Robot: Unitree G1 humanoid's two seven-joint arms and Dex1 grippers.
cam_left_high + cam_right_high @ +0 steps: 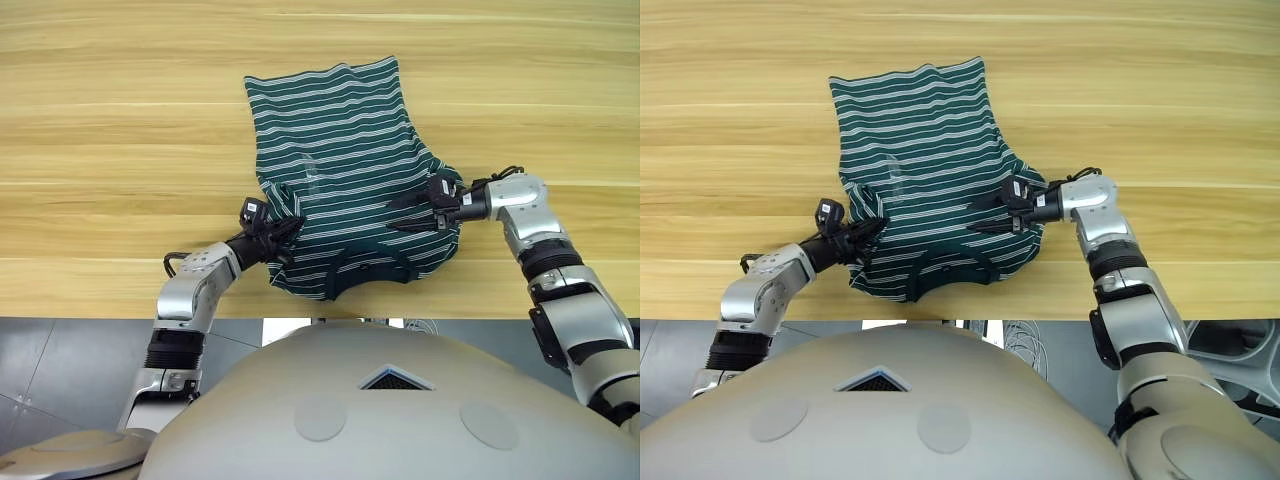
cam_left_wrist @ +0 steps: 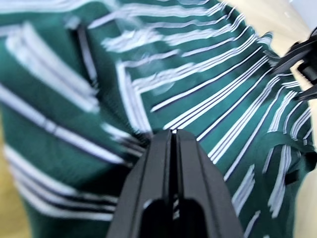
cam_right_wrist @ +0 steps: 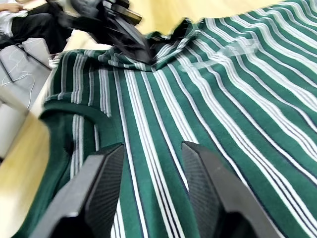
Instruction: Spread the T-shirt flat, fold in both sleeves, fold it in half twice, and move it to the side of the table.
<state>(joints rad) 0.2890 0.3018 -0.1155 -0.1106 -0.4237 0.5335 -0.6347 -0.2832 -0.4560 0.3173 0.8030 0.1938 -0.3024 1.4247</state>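
T-shirt (image 1: pixel 335 150), dark green w/ thin white stripes, lies on the wooden bench (image 1: pixel 100 150) about mid-width, closer to the near edge than the far one. Collar (image 1: pixel 368 268) end points to the near edge & stops just short of it; the straight hem is the far end. Far half lies fairly flat. Near half is rumpled, w/ both shoulder areas bunched inward.

Left end effector (image 1: pixel 287 230) sits at the shirt's left side, close to the bench's near edge. It is pressed tight & grips a raised bunch of striped cloth at its tips. Left wrist view shows the fingers (image 2: pixel 153 168) closed w/ just a hairline between them, fabric right at the tips.

Right end effector (image 1: pixel 392 217) is at the shirt's right side, approx level w/ the left one, pointing inward over the cloth. It is partly open, w/ striped fabric beneath the gap. Right wrist view shows the two pads (image 3: pixel 106 178) parted above the cloth. Can't tell if the tips touch the fabric.
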